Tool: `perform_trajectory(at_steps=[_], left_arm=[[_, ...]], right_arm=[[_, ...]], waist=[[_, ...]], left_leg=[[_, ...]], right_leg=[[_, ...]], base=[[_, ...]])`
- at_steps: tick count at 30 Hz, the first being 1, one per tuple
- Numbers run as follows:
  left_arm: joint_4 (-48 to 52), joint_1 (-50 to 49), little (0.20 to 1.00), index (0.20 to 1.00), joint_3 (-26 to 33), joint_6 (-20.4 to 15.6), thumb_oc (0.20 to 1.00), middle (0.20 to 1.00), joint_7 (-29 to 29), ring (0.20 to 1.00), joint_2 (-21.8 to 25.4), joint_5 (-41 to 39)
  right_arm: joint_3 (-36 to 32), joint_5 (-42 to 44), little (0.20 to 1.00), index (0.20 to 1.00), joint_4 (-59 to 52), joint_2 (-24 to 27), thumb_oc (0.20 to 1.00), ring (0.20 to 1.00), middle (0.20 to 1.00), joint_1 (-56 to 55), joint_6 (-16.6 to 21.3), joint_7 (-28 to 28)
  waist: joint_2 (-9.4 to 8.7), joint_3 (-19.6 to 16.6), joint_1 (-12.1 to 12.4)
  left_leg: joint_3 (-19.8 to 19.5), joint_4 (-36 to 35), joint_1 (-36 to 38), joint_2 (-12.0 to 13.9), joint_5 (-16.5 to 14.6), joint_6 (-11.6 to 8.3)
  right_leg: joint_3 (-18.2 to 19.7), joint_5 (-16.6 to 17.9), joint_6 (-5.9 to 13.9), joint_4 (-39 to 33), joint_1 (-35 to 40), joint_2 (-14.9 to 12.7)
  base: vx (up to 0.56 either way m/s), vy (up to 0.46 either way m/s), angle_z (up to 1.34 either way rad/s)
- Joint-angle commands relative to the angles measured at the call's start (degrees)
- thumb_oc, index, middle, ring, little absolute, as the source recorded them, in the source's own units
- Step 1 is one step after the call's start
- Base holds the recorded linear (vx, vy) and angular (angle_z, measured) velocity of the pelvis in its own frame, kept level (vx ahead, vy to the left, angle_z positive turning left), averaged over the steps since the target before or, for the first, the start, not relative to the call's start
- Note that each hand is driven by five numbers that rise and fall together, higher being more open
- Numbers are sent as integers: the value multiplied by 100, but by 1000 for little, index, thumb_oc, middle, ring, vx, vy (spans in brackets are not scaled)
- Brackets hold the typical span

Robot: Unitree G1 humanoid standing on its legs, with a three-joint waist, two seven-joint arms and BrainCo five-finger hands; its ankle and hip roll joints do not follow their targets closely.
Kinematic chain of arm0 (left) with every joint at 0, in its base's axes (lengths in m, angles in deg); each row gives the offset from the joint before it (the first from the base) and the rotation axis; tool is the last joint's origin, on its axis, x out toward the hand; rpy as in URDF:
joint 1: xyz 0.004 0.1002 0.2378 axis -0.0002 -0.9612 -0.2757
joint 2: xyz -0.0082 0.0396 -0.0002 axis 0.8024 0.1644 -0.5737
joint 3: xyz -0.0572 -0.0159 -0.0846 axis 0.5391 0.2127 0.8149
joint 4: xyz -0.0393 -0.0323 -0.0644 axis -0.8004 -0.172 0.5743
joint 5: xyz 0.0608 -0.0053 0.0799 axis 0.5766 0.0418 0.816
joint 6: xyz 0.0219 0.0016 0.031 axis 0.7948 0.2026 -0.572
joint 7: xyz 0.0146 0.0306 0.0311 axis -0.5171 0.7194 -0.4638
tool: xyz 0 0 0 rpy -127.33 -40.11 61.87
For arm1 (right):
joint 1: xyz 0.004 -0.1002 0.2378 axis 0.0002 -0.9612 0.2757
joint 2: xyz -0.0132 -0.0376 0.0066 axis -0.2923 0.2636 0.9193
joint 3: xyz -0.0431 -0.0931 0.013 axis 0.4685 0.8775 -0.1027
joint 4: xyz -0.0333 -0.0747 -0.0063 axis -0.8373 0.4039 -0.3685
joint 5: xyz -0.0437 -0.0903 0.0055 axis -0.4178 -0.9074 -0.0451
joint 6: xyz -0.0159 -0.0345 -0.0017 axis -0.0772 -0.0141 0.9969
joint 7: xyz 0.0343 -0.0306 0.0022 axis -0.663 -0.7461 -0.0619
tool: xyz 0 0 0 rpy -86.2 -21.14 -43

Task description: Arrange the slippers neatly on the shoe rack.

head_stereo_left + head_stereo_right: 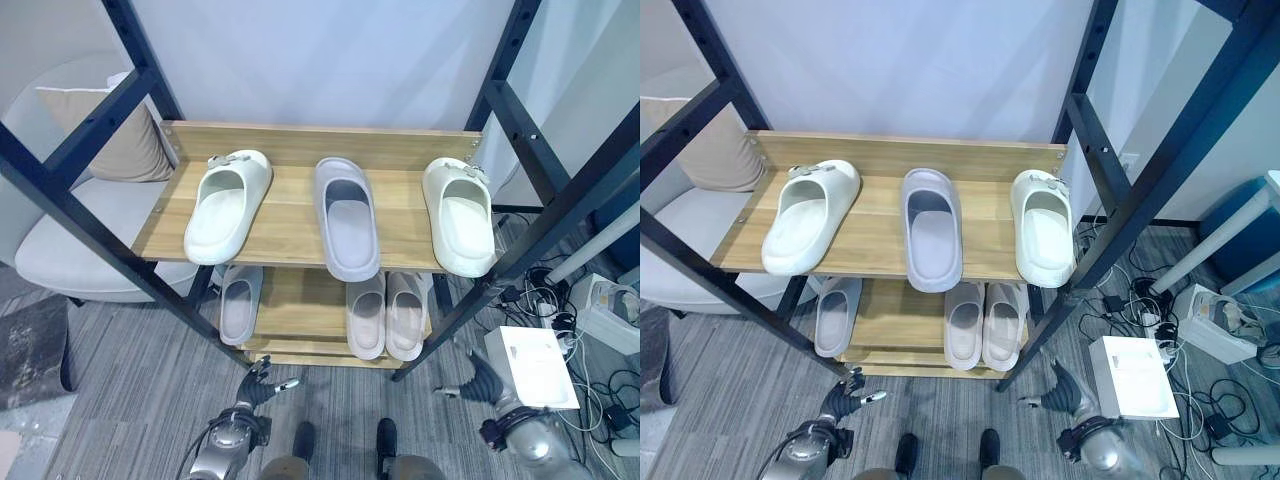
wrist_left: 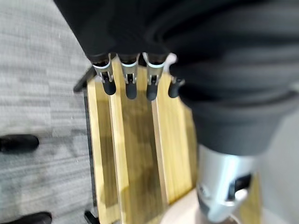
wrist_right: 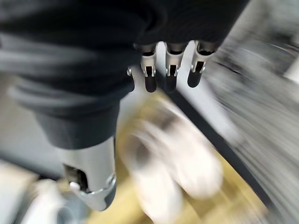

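Observation:
The wooden shoe rack (image 1: 290, 145) carries three slippers on its top shelf: a white one (image 1: 228, 205) at the left, a grey-lilac one (image 1: 346, 215) in the middle and a white one (image 1: 459, 212) at the right. On the lower shelf lie a grey slipper (image 1: 240, 303) at the left and two beige slippers (image 1: 366, 313) side by side at the right. My left hand (image 1: 262, 382) hangs low in front of the rack's left foot, open and empty. My right hand (image 1: 478, 378) hangs by the right front post, open and empty; past its fingers (image 3: 170, 70) the beige slippers (image 3: 173, 168) show blurred.
Black metal frame posts (image 1: 100, 215) slant across both sides of the rack. A pale armchair (image 1: 70, 245) with a tan cushion stands at the left. On the floor at the right lie a white box (image 1: 535, 365), a power strip and tangled cables.

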Motion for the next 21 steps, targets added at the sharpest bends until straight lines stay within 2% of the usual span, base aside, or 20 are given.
perform_trajectory(at_steps=[1,3,5,12,14,17,19,21], left_arm=[[-313,443,1000,1000,-31,-294,1000,1000,35,1000,-155,340],[-388,454,1000,1000,-81,-323,1000,1000,84,1000,-215,367],[-498,480,1000,1000,-140,-331,1000,1000,130,1000,-277,352],[-436,467,1000,1000,-277,-368,1000,1000,196,1000,-287,304],[-422,402,1000,1000,-324,-374,1000,1000,212,1000,-286,207],[-412,376,1000,1000,-336,-371,1000,1000,243,1000,-278,125],[-406,316,1000,1000,-385,-377,1000,1000,269,1000,-293,-19],[-376,282,1000,1000,-397,-358,1000,1000,281,1000,-268,-53]], right_arm=[[46,-232,1000,1000,-526,368,1000,1000,1000,18,546,-148],[142,134,1000,1000,-1750,553,1000,1000,1000,-71,833,-384],[285,601,1000,1000,-2366,636,1000,1000,1000,28,941,-492],[397,1313,1000,1000,-3253,1238,1000,1000,1000,705,1067,-347],[251,1266,1000,1000,-3277,1384,1000,1000,1000,1472,1011,60],[154,1089,1000,1000,-3100,1268,1000,1000,1000,2159,919,409],[125,730,1000,1000,-2658,854,1000,1000,1000,3041,706,826],[273,624,1000,1000,-2255,514,1000,1000,1000,3517,552,958]], waist=[[-78,-171,-92],[-88,-236,-137],[-91,-287,-152],[-138,-434,-103],[-157,-501,-22],[-165,-515,32],[-157,-528,145],[-156,-506,233]], left_leg=[[40,-10,96,85,-307,-62],[84,-10,122,65,-348,-32],[114,-10,137,53,-364,-22],[116,-10,153,28,-395,-1],[89,-10,177,33,-443,7],[74,-10,144,13,-393,20],[45,-10,136,-3,-387,33],[8,-10,128,-25,-379,48]], right_leg=[[15,-599,311,115,343,-23],[67,-579,360,103,345,-50],[93,-570,377,117,340,-63],[108,-539,399,78,366,-93],[75,-558,407,50,409,-109],[68,-509,410,56,367,-125],[34,-495,404,54,372,-140],[0,-488,399,62,374,-152]], base=[[1,70,-14],[-1,93,-12],[-8,84,-10],[-9,41,-3],[-6,16,-1],[-23,38,-5],[-17,45,2],[-14,38,4]])
